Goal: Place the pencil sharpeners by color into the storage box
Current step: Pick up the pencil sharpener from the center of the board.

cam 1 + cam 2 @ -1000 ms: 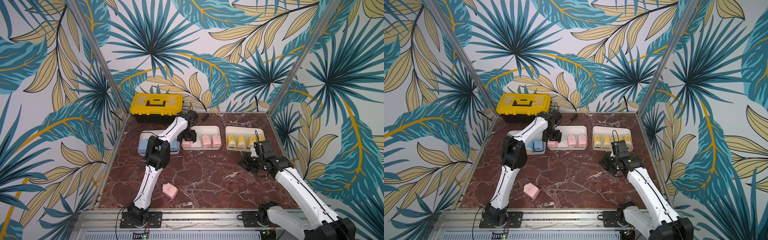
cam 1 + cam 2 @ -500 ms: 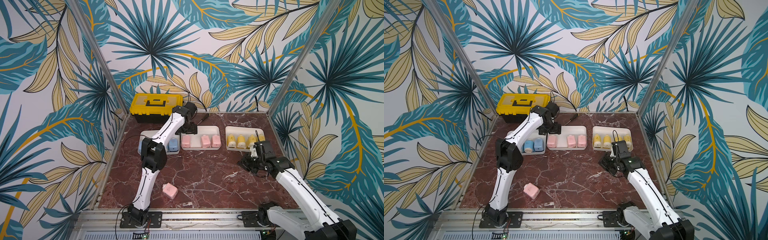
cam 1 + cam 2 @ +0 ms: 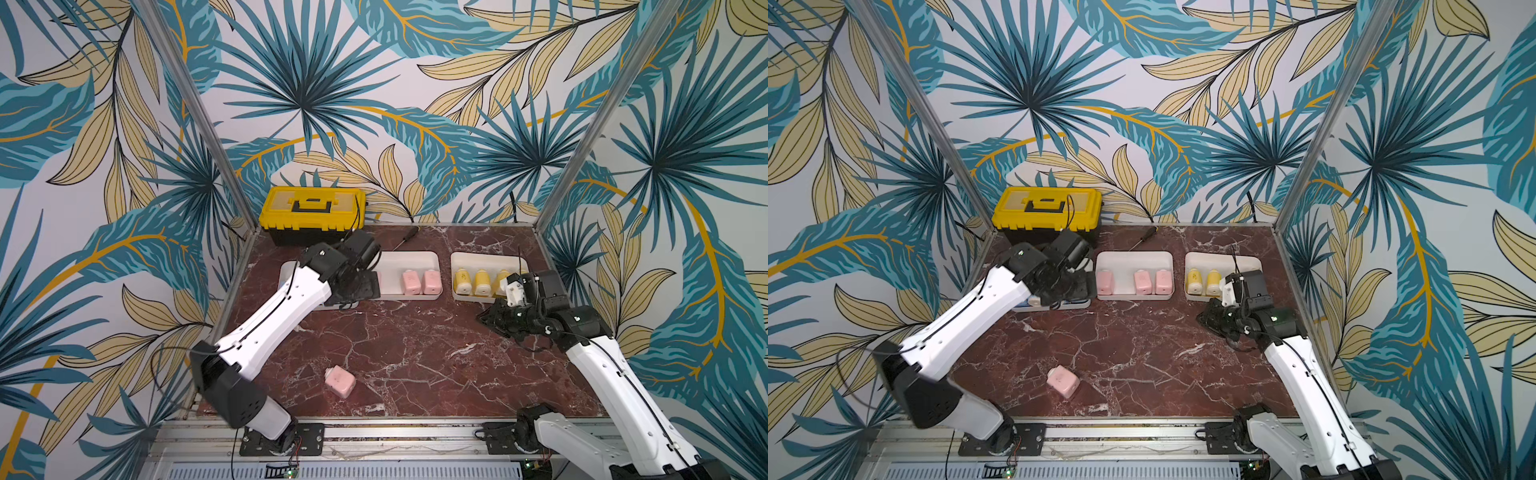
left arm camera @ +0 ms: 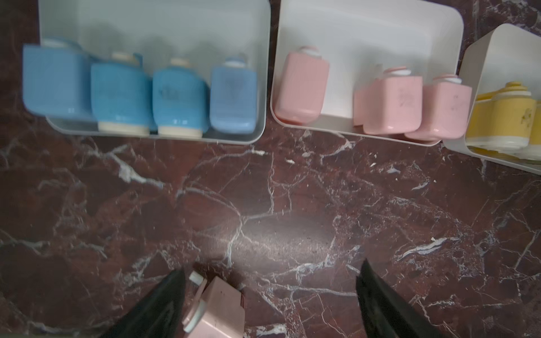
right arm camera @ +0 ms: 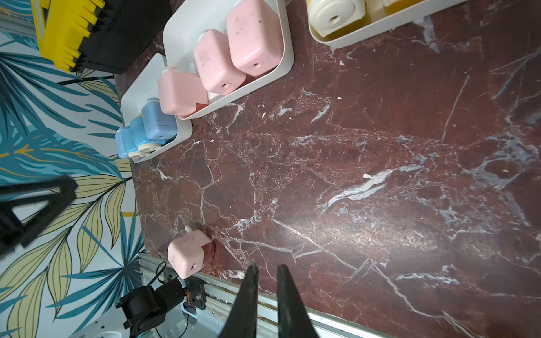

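Currently found the jaws of the left gripper spread wide and empty, pulled back from over the middle tray to just off that tray's blue-side corner. Counted three pink sharpeners standing in the middle tray where two stood clear of the arm a second ago: one apart at the end nearest the blue box, two touching at the other end. Judged the third pink as just delivered and released. Confirmed four blue sharpeners in a row in the blue box on one side of the middle tray, and yellow sharpeners in the yellow box on the other side; could not count the yellows, partly hidden behind the right arm. Located one last pink sharpener lying tipped on the surface, well apart from the middle tray, toward the front rail. Found the jaws of the right gripper a narrow gap apart, slightly wider than a second ago, pinching nothing, parked in front of the yellow box. Judged the task close to finished: one pink left to fetch, with a free slot between the pinks already placed.
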